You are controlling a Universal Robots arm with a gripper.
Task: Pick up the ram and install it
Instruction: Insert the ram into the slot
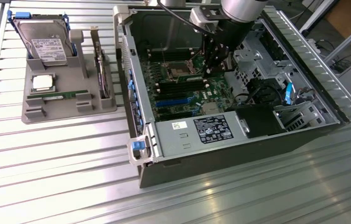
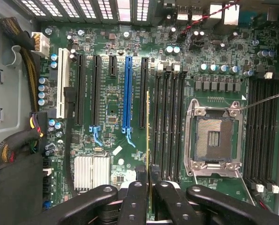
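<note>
1. The gripper (image 2: 148,174) is down inside the open computer case (image 1: 182,140), over the green motherboard (image 2: 106,108).
2. Its two black fingers (image 2: 140,176) are closed tight on the ram (image 2: 148,136), a thin green stick seen from its edge.
3. The ram stands upright between the fingers, just beside the black memory slots (image 2: 167,122) and close to the blue slot (image 2: 127,93).
4. The empty silver processor socket (image 2: 214,138) sits on the other side of those black slots.
5. In the exterior view, a grey tray (image 1: 57,100) lies on the table (image 1: 57,163), at the exterior view's left of the case.
6. The tray holds a hard drive (image 1: 45,39) at its far end and a square silver chip (image 1: 43,82) nearer.
</note>
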